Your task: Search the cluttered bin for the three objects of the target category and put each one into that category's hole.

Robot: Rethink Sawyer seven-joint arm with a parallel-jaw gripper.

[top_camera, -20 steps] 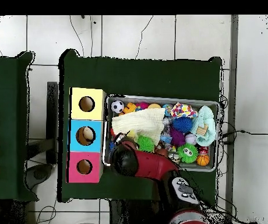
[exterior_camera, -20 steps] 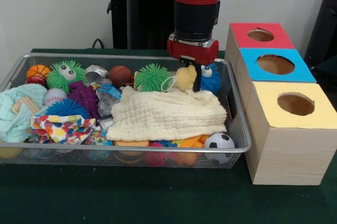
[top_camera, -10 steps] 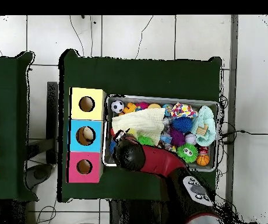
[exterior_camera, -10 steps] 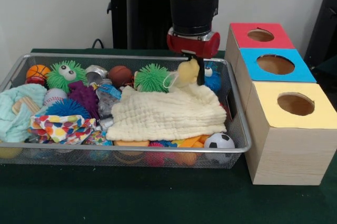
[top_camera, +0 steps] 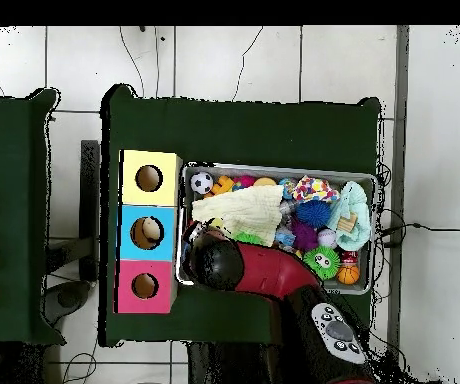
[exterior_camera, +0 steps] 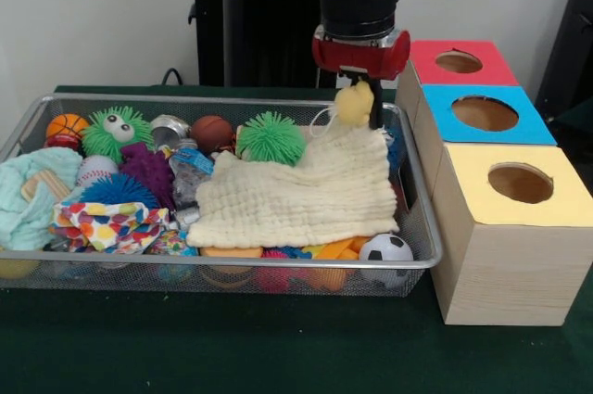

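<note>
Item: cream muslin cloth, soft, light and limp, spread over the right half of the wire bin. One corner is held raised at the bin's far right end, together with a separate pale yellow object with a white string loop, in the pincer, which is closed on it; the rest of the cloth hangs in a slope from that corner down to the heap. It is judged that the fabric will drape, stretch and drag rather than lift as one piece, and that neighbouring toys may be snagged or rolled by its trailing edge. A hold on a gathered fold or corner, as here, is judged the surest; a flat patch would offer nothing to pinch.

Adjacent items: green spiky ball just beside the raised edge; soccer ball at the near right corner, below the cloth's hem; patterned cloth and mint cloth at the left end.

Receptacles: red box, blue box and yellow box, in a row just beside the bin on the green counter, each with a round hole on top.
</note>
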